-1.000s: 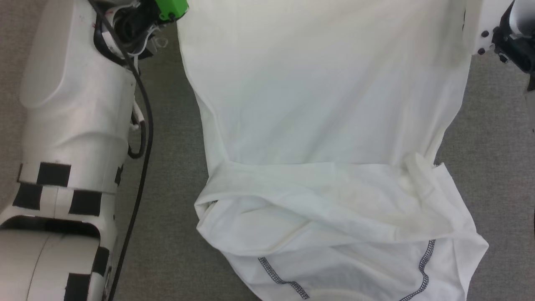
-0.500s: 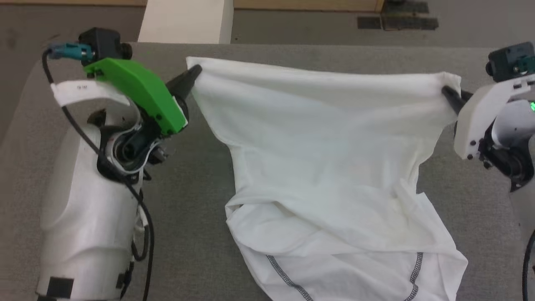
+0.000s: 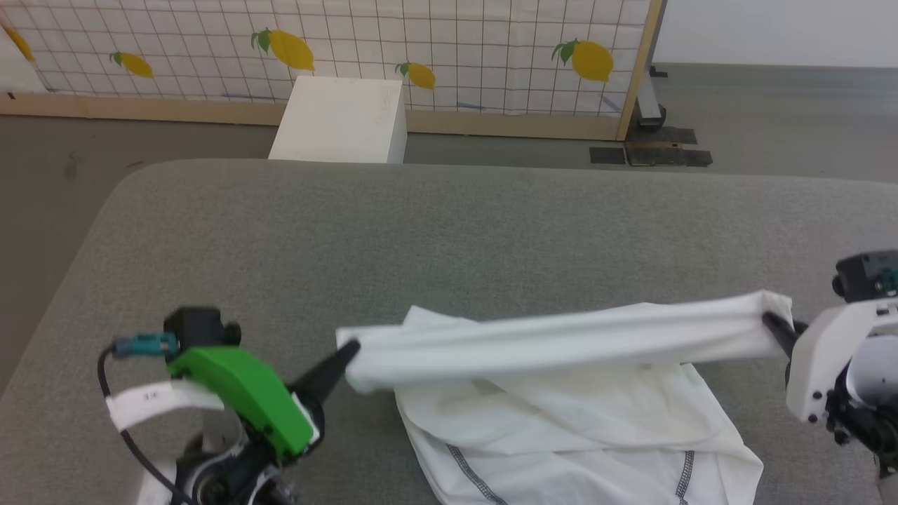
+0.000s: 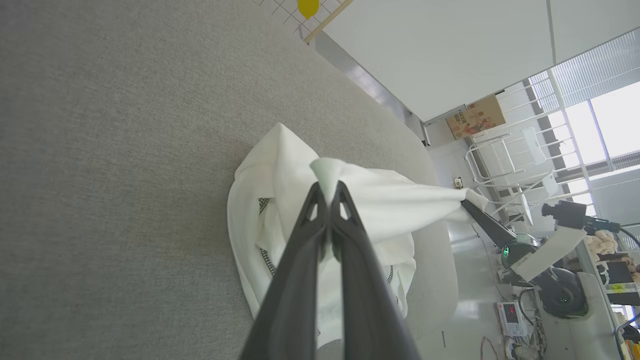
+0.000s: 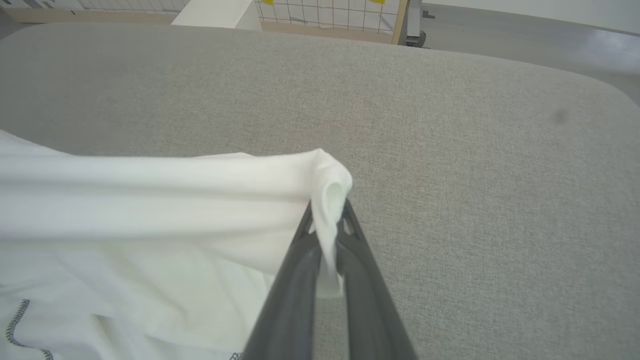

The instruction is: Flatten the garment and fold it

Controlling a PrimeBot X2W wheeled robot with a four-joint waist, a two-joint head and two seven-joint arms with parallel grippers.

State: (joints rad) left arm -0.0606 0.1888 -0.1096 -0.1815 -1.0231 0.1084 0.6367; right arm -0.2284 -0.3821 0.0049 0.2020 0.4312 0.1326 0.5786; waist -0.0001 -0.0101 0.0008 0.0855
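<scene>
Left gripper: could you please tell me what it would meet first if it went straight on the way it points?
Past the corner it pinches, the left gripper looks aimed over the heaped garment toward the bare far part of the grey padded surface; it would likely meet that surface first, though depth is unclear.

Even, bright indoor light; window glare, wide-angle distortion.

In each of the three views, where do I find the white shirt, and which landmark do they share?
Head view: white shirt at lower centre, edge stretched between left gripper and right gripper.
Left wrist view: centre, pinched by the left gripper.
Right wrist view: left half, corner pinched at centre.
Shared landmark: the lemon-print screen behind the grey surface.
</scene>
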